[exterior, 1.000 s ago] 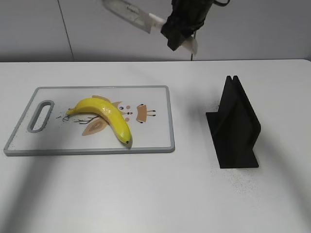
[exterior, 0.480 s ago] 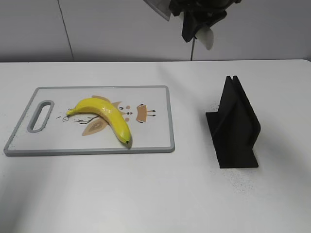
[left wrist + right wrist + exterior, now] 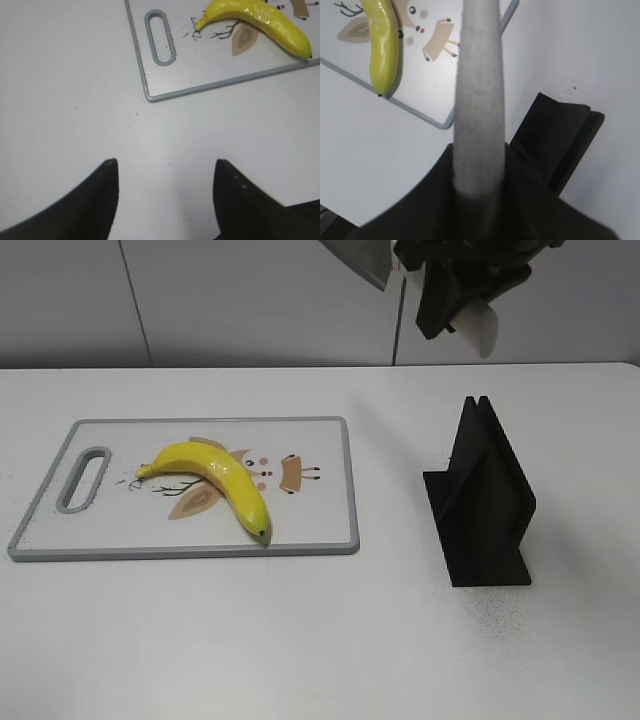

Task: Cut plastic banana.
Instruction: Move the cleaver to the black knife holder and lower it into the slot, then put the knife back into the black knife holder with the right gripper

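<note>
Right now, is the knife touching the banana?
Apart. The exterior view shows the knife held high above the table, well clear of the banana lying on the cutting board.

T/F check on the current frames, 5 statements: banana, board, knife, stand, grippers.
1. The banana lies whole on the cutting board. True.
2. The right gripper holds the knife high above the table. True.
3. The knife blade is touching the banana. False: the knife is up at the top of the exterior view, well clear of the banana.
4. The black stand sits on the cutting board. False: it stands on the table, to the right of the board.
5. The left gripper is shut on the banana. False: it is open over bare table, and the banana is away from it on the board.
</note>
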